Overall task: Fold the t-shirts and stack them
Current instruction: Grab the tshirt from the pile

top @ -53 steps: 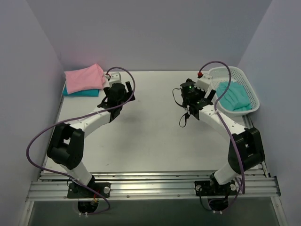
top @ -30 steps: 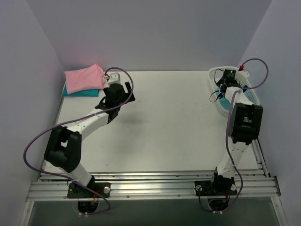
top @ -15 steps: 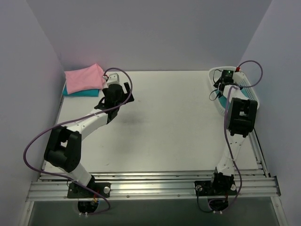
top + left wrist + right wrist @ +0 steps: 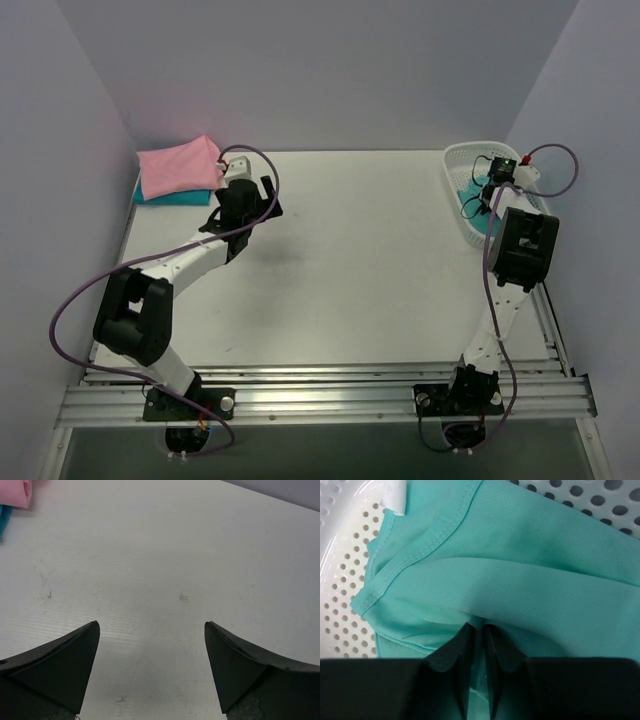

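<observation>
A teal-green t-shirt (image 4: 520,565) lies crumpled inside the white mesh basket (image 4: 458,190) at the back right; only a strip of the teal-green t-shirt (image 4: 470,192) shows from above. My right gripper (image 4: 479,629) is shut on a fold of that shirt, down in the basket; the right gripper (image 4: 497,172) is mostly hidden by its wrist in the top view. A folded pink t-shirt (image 4: 178,166) lies on a folded darker teal-blue t-shirt (image 4: 170,198) at the back left. My left gripper (image 4: 152,630) hangs open over bare table, right of that stack; the left gripper (image 4: 243,205) holds nothing.
The basket's perforated wall (image 4: 345,570) curves close on the left of the right gripper. The white table (image 4: 350,270) spreads between the two arms. Purple-grey walls close in the left, back and right sides.
My right gripper has closed on the teal-green t-shirt in the basket, and its wrist shifted slightly right. The left arm has barely moved.
</observation>
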Robot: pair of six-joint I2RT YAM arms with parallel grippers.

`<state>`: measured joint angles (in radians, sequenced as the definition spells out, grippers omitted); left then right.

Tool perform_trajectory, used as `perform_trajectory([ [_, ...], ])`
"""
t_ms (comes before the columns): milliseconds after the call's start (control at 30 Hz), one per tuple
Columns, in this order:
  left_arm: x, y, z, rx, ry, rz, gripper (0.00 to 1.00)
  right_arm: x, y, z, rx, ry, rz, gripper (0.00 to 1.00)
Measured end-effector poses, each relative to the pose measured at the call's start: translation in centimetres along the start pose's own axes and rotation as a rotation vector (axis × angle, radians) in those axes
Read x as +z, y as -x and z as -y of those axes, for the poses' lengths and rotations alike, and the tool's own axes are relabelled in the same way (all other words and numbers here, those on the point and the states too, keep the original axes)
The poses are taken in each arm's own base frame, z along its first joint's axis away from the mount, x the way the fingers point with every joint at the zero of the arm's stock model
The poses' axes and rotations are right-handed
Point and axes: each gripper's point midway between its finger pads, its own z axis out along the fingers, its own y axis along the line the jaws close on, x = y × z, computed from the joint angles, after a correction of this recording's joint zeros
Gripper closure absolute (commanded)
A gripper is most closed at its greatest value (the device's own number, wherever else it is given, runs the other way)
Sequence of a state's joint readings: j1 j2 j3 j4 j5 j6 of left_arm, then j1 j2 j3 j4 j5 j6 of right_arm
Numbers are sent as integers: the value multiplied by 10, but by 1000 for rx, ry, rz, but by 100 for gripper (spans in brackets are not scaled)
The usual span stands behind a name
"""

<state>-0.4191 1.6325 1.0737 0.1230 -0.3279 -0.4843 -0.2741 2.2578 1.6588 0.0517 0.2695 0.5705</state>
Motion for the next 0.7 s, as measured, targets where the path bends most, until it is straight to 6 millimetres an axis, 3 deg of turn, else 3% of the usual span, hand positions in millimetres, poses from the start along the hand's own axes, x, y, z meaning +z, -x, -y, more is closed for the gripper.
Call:
perform_trajectory([
  [300,0,0,-2,-1,3,0,5,3,1,-3,3,10,13,100],
  [433,0,-1,-2,-1,4,-2,5,-14,-3,-17,-37,24,25,100],
  [567,0,-3,-3,1,4,-7,5,-60,3,-57,-91,92,70,100],
  [700,-1,-5,-4,1,3,-9,5,-136,34,-106,-92,228,163,100],
])
